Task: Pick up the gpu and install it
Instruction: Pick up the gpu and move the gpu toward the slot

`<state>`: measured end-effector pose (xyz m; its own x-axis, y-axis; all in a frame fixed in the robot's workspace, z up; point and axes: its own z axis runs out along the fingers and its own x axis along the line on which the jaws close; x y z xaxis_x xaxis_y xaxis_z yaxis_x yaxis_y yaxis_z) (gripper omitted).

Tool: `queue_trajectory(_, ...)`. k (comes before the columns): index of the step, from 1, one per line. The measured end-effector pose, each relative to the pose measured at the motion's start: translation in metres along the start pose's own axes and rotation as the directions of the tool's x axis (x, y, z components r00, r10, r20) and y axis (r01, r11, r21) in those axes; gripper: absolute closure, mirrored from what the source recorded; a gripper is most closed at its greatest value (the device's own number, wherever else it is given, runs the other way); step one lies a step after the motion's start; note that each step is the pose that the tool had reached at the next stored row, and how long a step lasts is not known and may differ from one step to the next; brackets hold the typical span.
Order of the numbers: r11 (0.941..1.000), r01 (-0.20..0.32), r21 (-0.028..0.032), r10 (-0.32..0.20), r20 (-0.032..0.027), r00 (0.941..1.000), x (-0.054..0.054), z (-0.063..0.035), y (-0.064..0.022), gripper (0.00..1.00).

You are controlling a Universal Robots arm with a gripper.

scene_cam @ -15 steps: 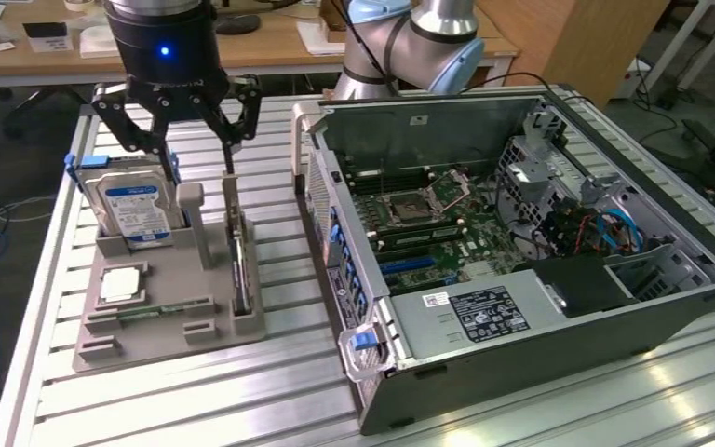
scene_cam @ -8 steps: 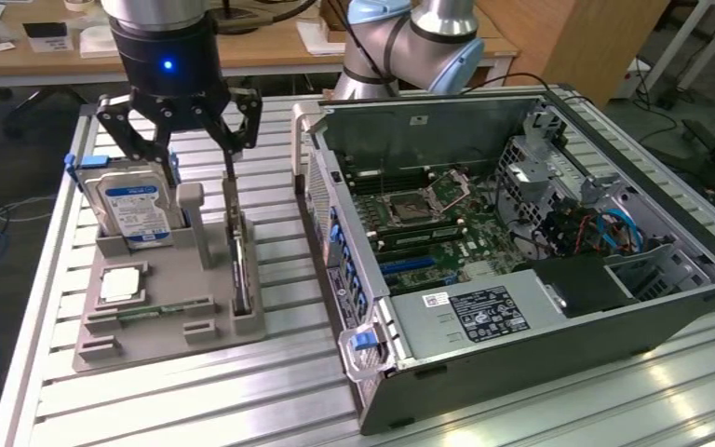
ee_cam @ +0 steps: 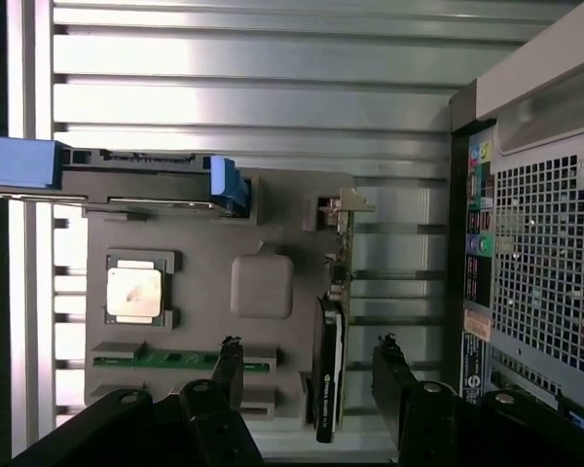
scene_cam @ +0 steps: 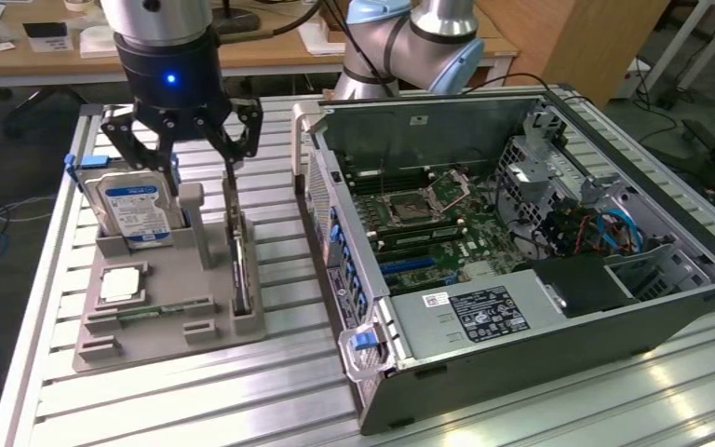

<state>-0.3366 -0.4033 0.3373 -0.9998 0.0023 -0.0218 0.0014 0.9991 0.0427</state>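
Observation:
The gpu (scene_cam: 241,256) stands on edge in a slot of the grey holder (scene_cam: 165,340), a thin dark card with its metal bracket toward the far end. In the wrist view the gpu (ee_cam: 329,375) runs as a dark blade, and its grey bracket (ee_cam: 343,209) sits at one end. My gripper (scene_cam: 200,163) hangs open above the holder's far part. One of its fingers (scene_cam: 236,154) is just over the card's far end. In the wrist view my gripper (ee_cam: 309,365) straddles the card, with black fingers (ee_cam: 230,362) on either side and apart from it.
A silver hard drive (scene_cam: 134,209) with blue clips stands in the holder beside the gripper. A processor chip (scene_cam: 122,284) and a green memory stick (scene_cam: 146,310) lie in front of it. The open computer case (scene_cam: 519,233) lies at the exterior view's right on the slatted aluminium table (scene_cam: 209,400).

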Motion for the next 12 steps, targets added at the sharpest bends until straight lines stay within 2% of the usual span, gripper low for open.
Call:
queue_trajectory(6, 1.0000, 0.000, 0.0000, 0.000, 0.0000, 1.0000, 0.0001, 0.0068, -0.0010, 0.35)
queue_trajectory(12, 1.0000, 0.000, -0.0008, 0.000, -0.0013, 1.0000, -0.0025, 0.0095, -0.0026, 0.35)
